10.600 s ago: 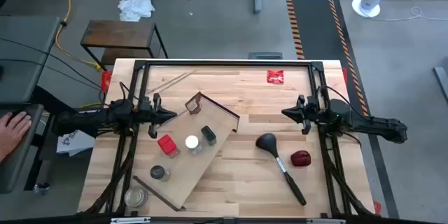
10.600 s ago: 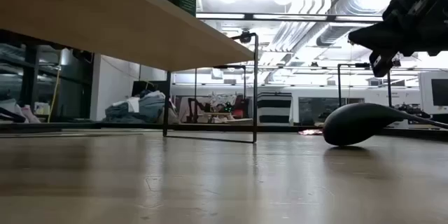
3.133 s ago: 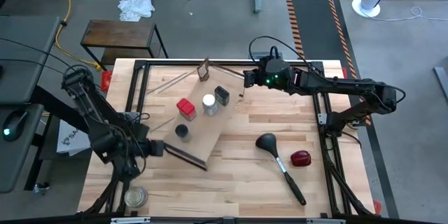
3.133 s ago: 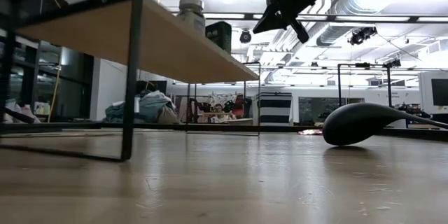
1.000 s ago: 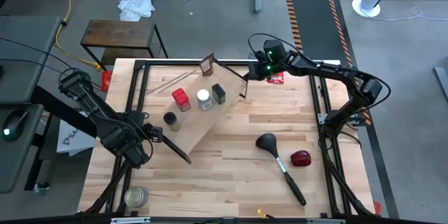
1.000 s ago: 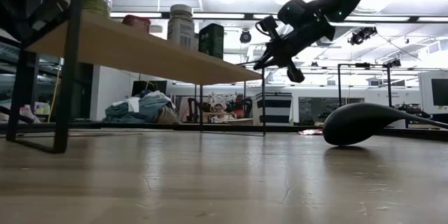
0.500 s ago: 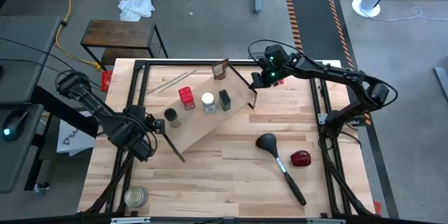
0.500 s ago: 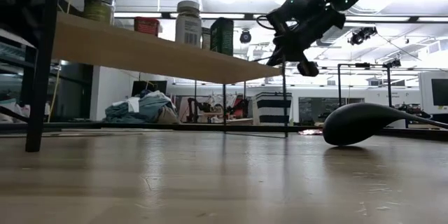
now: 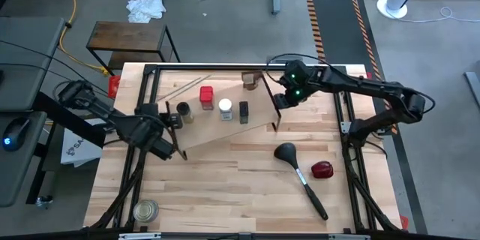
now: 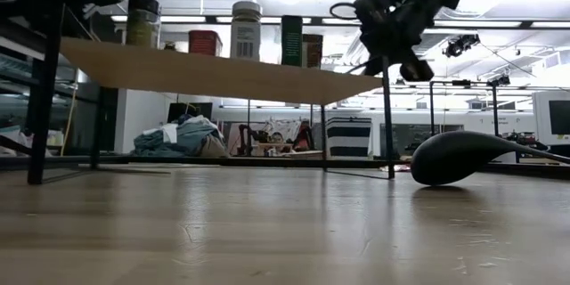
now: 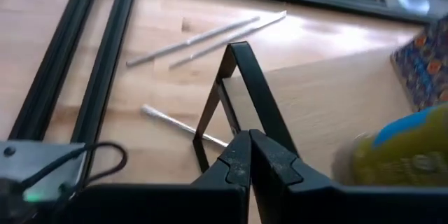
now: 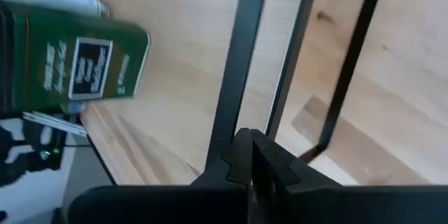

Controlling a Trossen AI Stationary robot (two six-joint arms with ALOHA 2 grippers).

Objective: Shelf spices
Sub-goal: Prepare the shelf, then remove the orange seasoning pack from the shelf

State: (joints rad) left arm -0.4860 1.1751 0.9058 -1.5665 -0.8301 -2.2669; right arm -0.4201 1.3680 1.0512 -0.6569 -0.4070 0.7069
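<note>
Spices (image 9: 224, 110), five, stand on the shelf (image 9: 214, 131); two end effectors (image 9: 174, 122) (image 9: 279, 103) clamp its wire ends.

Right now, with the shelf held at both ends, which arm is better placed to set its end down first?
Neither stands out. The left end effector and right end effector each clamp a wire leg of the shelf.

The butcher-block table (image 9: 247, 180) carries the shelf (image 9: 225, 124), a black ladle (image 9: 298, 169) and a glass jar (image 9: 145, 211).

A black ladle (image 9: 298, 169) lies on the bench (image 9: 247, 195) beside a red ball (image 9: 322, 169); a glass jar (image 9: 145, 211) stands near the front corner.
</note>
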